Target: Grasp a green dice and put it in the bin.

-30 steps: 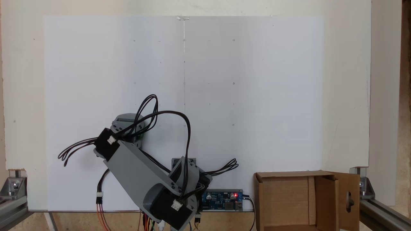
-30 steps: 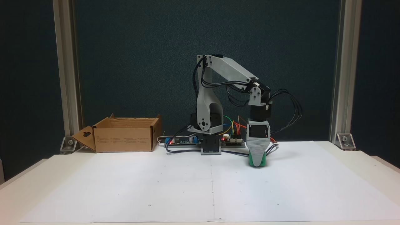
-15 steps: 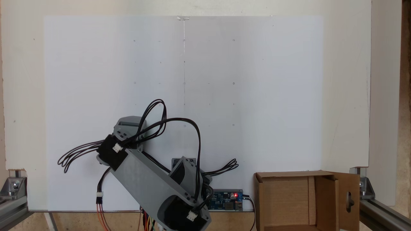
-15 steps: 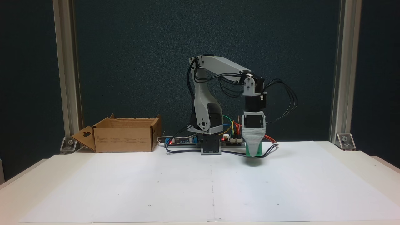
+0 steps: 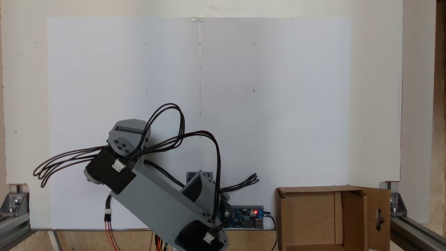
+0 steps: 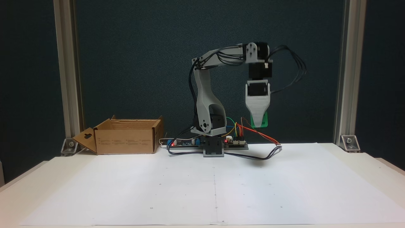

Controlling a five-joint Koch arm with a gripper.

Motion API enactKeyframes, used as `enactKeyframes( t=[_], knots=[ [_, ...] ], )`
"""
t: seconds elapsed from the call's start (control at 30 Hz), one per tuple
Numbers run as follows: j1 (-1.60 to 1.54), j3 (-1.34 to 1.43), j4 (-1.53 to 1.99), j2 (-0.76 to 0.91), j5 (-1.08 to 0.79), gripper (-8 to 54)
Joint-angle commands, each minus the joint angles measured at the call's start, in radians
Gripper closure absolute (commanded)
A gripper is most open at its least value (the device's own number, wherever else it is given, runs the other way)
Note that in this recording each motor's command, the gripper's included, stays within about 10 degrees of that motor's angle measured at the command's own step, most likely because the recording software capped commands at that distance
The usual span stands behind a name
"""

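1. Gripper (image 6: 259, 124) hangs pointing straight down, high above the bench (image 6: 348, 158), closed on the green dice (image 6: 265, 120).
2. Only green edges of the dice peek out beside and below the grey front jaw; its pips and faces cannot be made out.
3. From above, the arm's grey wrist housing (image 5: 127, 134) covers gripper and dice.
4. Its lower link is cut off by the bottom edge of that view.
5. At the bench's back corner stands the bin (image 6: 126, 137), well apart from the dice, with a keyhole-cut flap (image 6: 86, 141) folded outward.
6. Between bin and gripper stand the arm base (image 6: 213, 148), circuit boards (image 6: 186, 144) and loose cables (image 6: 259, 155).
7. White paper (image 6: 202, 186) covers the benchtop.
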Motion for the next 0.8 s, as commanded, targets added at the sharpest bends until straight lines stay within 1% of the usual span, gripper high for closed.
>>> enactKeyframes(
  t=[0.0,0.2,0.27,0.5,0.77],
  knots=[
    [0.012,-0.107,0.077,0.031,-0.083,33.6],
    [0.118,-0.153,0.084,0.029,-0.135,33.6],
    [0.285,-0.201,0.075,0.029,-0.222,33.6],
    [0.747,-0.206,0.028,0.029,-0.434,33.6],
    [1.161,-0.206,-0.069,0.028,-0.704,33.6]
  ],
)
